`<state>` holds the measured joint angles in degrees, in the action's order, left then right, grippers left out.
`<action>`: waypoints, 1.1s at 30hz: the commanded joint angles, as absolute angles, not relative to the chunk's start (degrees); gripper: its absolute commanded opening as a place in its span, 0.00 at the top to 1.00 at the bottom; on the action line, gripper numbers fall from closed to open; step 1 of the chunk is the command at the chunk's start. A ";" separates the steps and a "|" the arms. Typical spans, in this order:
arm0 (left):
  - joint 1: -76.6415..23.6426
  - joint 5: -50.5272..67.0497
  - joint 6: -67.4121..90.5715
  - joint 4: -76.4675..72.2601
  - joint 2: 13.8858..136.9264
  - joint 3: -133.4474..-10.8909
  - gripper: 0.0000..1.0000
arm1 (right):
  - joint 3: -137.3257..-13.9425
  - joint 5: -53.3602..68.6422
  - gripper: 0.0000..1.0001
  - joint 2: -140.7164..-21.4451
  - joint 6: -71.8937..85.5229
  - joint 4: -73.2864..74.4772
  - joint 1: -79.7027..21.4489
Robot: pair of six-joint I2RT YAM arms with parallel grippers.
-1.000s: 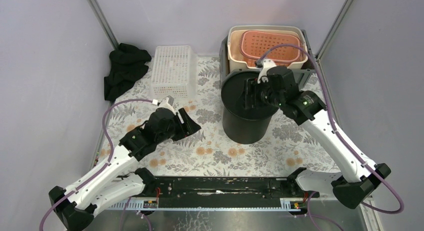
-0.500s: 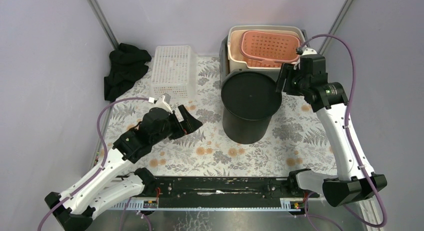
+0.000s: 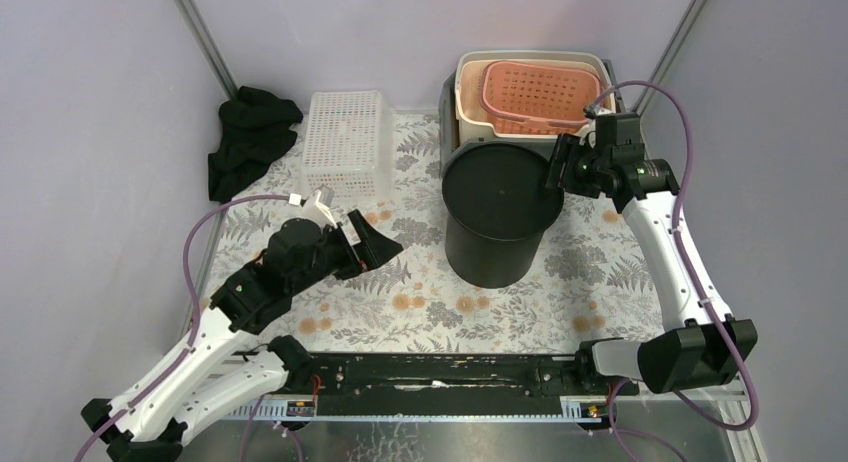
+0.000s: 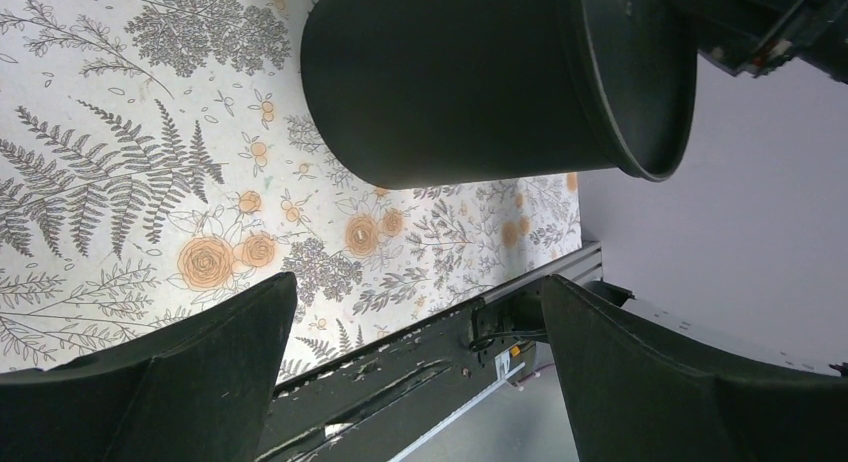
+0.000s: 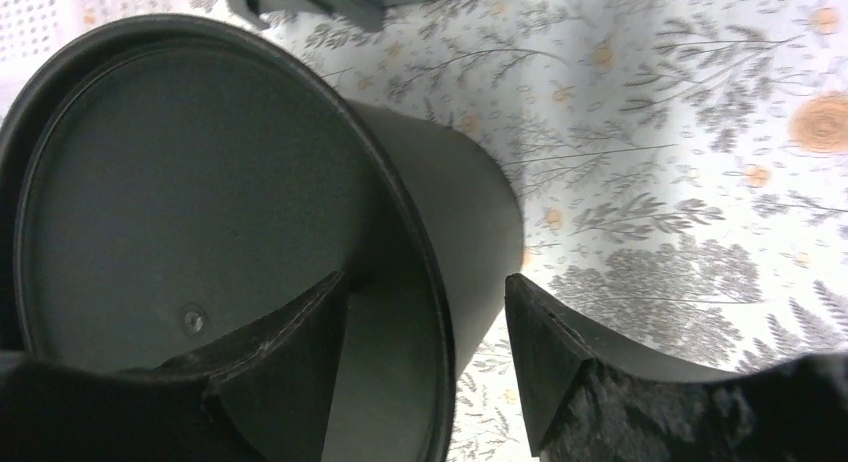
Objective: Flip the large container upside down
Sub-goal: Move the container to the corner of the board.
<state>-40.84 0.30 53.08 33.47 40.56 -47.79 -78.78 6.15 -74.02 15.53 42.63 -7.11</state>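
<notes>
- Step in hand, by my judgement: getting a hold on the rim before tipping. No turning is done yet, since the black bucket (image 3: pixel 495 247) stands upright, mouth up, on the floral tablecloth (image 3: pixel 420 312), right of centre.
- Right gripper (image 5: pixel 425 282) straddles the rim, one finger inside and one outside, jaws apart and not clamped on the wall.
- Left gripper (image 3: pixel 372 240) hovers spread wide and empty, apart from the bucket's left side and facing it.
- Next move calls for a firm pinch on the rim, then a lift and wrist roll; the left gripper could steady the wall.
</notes>
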 commanded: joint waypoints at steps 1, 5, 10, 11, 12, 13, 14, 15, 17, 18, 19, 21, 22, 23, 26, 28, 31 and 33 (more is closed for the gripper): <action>-40.89 1.70 52.90 32.97 38.33 -47.67 0.00 | -77.67 15.22 0.36 -74.54 17.22 38.55 -6.74; -40.86 1.96 52.57 33.22 37.79 -47.57 0.00 | -76.35 20.78 0.44 -75.05 18.15 37.46 -6.77; -40.87 2.15 52.36 33.31 37.88 -47.87 0.00 | -75.22 25.47 0.59 -75.40 18.28 37.34 -6.77; -40.87 2.14 52.37 33.31 37.88 -48.02 0.00 | -75.00 26.43 0.62 -75.34 18.34 37.40 -6.72; -40.87 2.12 52.38 33.31 37.84 -48.13 0.00 | -74.71 27.32 0.64 -75.20 18.53 37.30 -6.76; -40.87 2.19 52.37 33.23 37.88 -48.33 0.00 | -74.32 28.44 0.66 -74.97 18.85 37.15 -6.77; -40.91 2.14 52.38 33.29 37.88 -48.46 0.00 | -73.64 29.52 0.67 -74.64 19.20 36.85 -6.83; -40.89 2.19 52.38 33.24 37.88 -48.59 0.00 | -73.11 30.92 0.68 -74.20 19.57 36.57 -6.81; -40.88 2.14 52.46 33.29 37.95 -48.77 0.00 | -71.96 33.17 0.69 -73.32 20.40 35.97 -6.85; -40.89 2.14 52.47 33.30 37.92 -48.86 0.00 | -71.40 34.58 0.69 -72.84 20.87 35.49 -6.83; -40.93 2.17 52.47 33.27 37.96 -48.93 0.00 | -70.79 35.39 0.69 -72.34 21.36 35.10 -6.85; -40.87 2.20 52.47 33.22 38.12 -49.10 0.00 | -69.84 36.76 0.69 -71.50 22.44 34.23 -7.30; -40.94 2.33 52.47 33.22 38.31 -49.25 0.00 | -69.38 37.04 0.69 -71.20 22.67 33.94 -7.75; -40.84 2.27 52.47 33.21 38.34 -49.38 0.00 | -69.23 37.08 0.69 -70.99 22.97 33.77 -8.31; -40.91 2.09 52.32 33.20 38.69 -50.03 0.00 | -68.50 36.47 0.69 -70.59 24.01 33.01 -10.84; -40.89 2.04 52.22 33.28 38.76 -50.52 0.00 | -68.08 35.66 0.69 -70.41 25.03 32.09 -13.03; -40.84 1.69 52.12 33.68 38.62 -51.58 0.00 | -67.06 34.81 0.69 -70.36 26.86 30.16 -15.76; -40.88 1.51 52.04 34.26 38.51 -52.21 0.00 | -66.60 34.74 0.70 -70.47 28.03 28.87 -17.12</action>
<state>-40.84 1.56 53.04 34.04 38.98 -49.41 -67.75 33.63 -71.40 24.99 31.53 -14.17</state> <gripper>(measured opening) 0.997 0.309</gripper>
